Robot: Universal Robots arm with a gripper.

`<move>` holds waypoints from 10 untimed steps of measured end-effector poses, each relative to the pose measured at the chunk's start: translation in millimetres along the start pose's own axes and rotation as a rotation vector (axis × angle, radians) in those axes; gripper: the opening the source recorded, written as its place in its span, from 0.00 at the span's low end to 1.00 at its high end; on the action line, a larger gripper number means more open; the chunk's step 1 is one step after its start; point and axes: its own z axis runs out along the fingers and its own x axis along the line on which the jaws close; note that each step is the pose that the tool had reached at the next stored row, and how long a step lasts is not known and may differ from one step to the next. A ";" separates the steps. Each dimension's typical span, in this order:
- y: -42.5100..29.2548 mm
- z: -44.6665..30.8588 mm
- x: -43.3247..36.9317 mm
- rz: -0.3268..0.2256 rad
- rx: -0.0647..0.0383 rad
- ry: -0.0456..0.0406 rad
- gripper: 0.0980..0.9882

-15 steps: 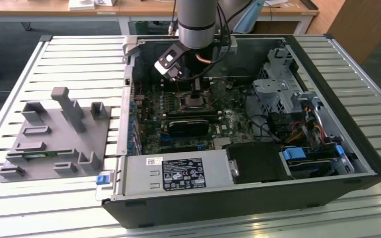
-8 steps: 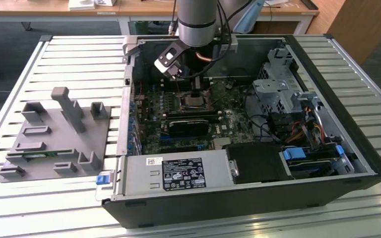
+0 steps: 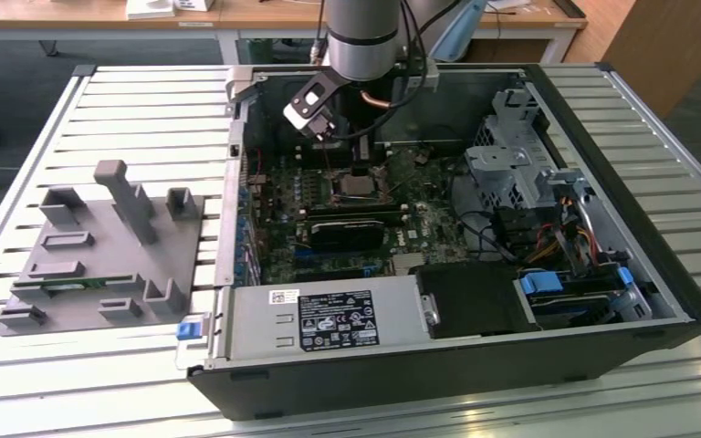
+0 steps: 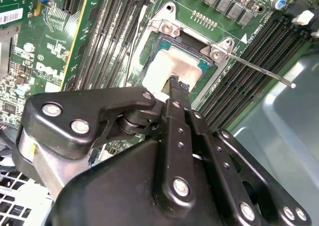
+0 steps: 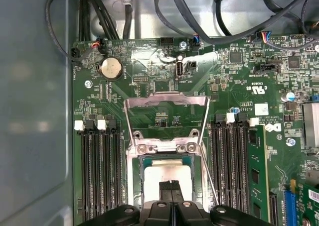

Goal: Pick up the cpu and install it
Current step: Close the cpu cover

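Observation:
The cpu lies flat in the motherboard socket, its shiny silver top showing inside the green edge, also seen in the first wrist view as cpu and in the exterior view as cpu. My gripper stands directly over it, the two black fingers pressed together with nothing between them, tips at or just above the cpu's top. The same shut fingers show in the first wrist view. The socket's metal load plate is swung up and open, and its thin lever sticks out to the side.
The open computer case lies on a slatted table. Memory slots flank the socket, with a green memory stick in one. A power supply, drive cage and cables crowd the case. A grey fixture tray sits at the exterior view's left.

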 end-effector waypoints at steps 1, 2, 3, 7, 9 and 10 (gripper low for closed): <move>0.1 -1.0 0.0 0.000 0.000 -0.0001 0.01; 0.1 -1.6 0.0 0.000 0.000 -0.0001 0.01; 0.1 -2.3 0.0 0.000 0.000 -0.0001 0.01; 0.3 -6.1 0.1 0.000 0.000 0.0000 0.01; 0.4 -7.8 0.1 0.000 0.000 0.0000 0.01; 0.5 -8.6 0.1 0.000 0.000 -0.0001 0.01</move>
